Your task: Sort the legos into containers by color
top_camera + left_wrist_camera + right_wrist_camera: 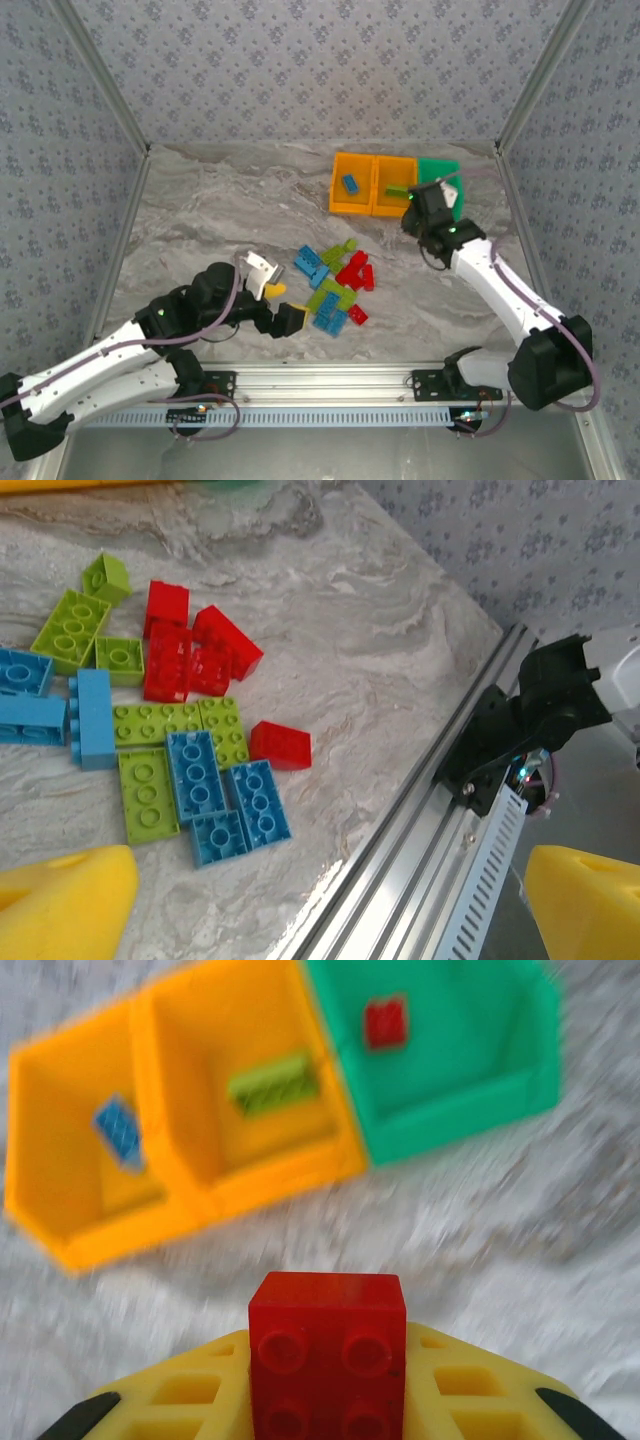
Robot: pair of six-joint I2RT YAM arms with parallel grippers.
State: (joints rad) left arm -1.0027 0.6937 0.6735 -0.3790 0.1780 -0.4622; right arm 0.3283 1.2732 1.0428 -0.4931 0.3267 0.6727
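Top view: left gripper hovers at lower centre-left well above the table, just beside the pile of legos, fingers spread wide and empty. Right gripper is at upper right, over the near corner where the green bin meets the middle orange bin; the left orange bin is next in the row, all three touching. Left wrist view: yellow fingertips sit at the bottom corners, far apart with nothing between them, and the mixed red, blue and lime pile fills the upper left. Right wrist view, blurred: fingers are clenched on a red brick at bottom centre. Bins lie across the top: the green one at upper right holds a second red brick, the middle orange one a lime brick, the left orange one a blue brick. Judged step: drop red into green. To do it well, bring the gripper up and right until it is centred over the green opening, clear the near wall and the shared orange wall, go low, then release so the brick doesn't bounce out or land next door.
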